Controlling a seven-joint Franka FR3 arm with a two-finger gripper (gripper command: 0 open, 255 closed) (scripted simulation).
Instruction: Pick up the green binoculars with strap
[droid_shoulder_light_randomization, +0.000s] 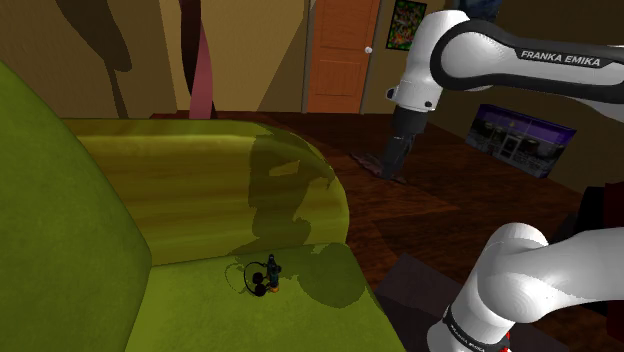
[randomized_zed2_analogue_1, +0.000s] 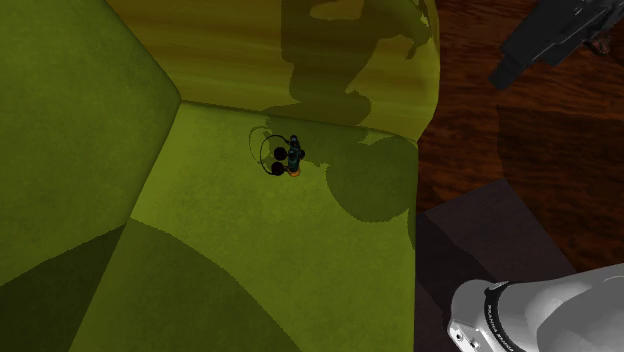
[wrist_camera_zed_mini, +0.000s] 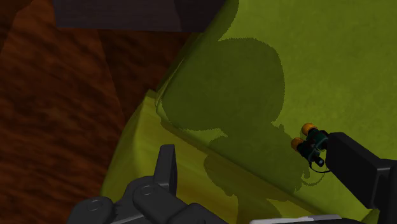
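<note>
Arm (droid_shoulder_light_randomization: 520, 268) enters the shoulder view at 5 o'clock as a thick white link, runs out of view at the right edge and comes back in higher up, where I read its upper link lying nearly level across the corner. From that link the wrist turns downward, and the black gripper (droid_shoulder_light_randomization: 387, 168) hangs tilted, tip toward 7 o'clock. Second exterior view: gripper at 1 o'clock, slanting toward 7 o'clock. Wrist view: fingers (wrist_camera_zed_mini: 167, 167) stand well apart, clasping nothing.
</note>
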